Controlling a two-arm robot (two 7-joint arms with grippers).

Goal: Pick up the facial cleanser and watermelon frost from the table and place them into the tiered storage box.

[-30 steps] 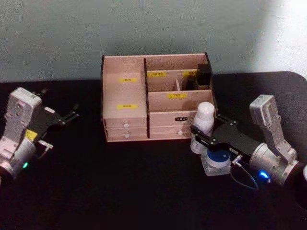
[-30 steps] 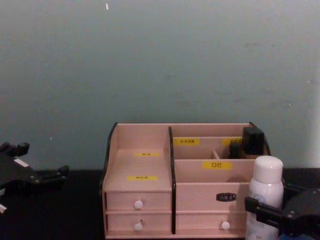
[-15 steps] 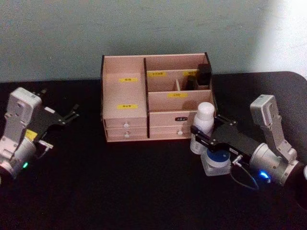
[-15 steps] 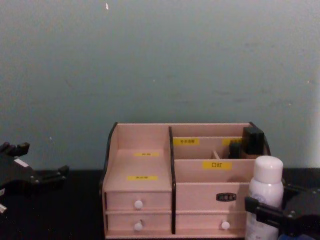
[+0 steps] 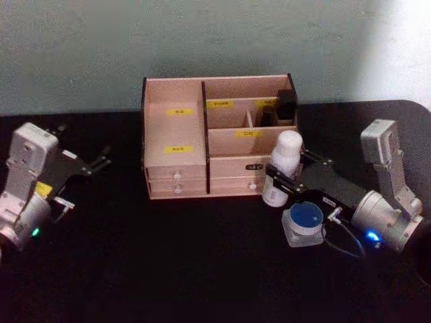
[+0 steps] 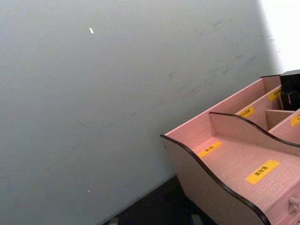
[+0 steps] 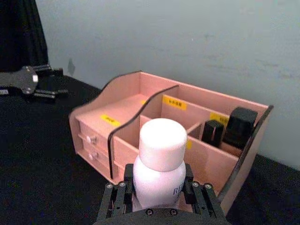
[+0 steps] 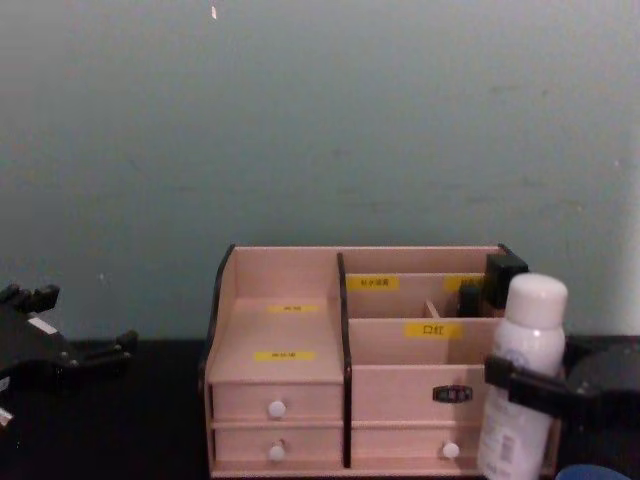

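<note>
Tiered storage box (image 5: 175, 134) stands at the worktop's (image 5: 202, 269) rear centre. Right gripper (image 5: 283, 178) clamps the upright white bottle (image 5: 288, 149) just before its right drawers (image 5: 232, 180); the compartments (image 5: 244, 142) lie behind and above. Left gripper (image 5: 100, 160) sits parked near the left edge, jaws apart.

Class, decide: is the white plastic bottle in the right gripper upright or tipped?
Upright, leaning slightly: the white cylindrical bottle has its cap on top, with the right gripper shut around its body.

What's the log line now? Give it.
right end effector: shut on white bottle, at storage box front | left end effector: parked left
</note>
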